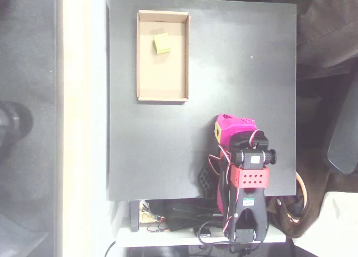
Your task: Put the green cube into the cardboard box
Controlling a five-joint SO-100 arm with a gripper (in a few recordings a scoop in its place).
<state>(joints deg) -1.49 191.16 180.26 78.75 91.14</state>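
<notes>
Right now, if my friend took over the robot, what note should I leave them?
End effector: pulled back near the arm's base, away from the box, holding nothing that I can see; open or shut is unclear from above.
Green cube: lying inside the cardboard box, toward its far end in the overhead view.
Done: cube is in the box.
Left: nothing more for the cube, I'd say.

A matte black square tabletop point(240, 72) carries a shallow tan cardboard box point(163, 97) near its upper left corner and the magenta robot arm's base point(246, 212) at its lower edge.
</notes>
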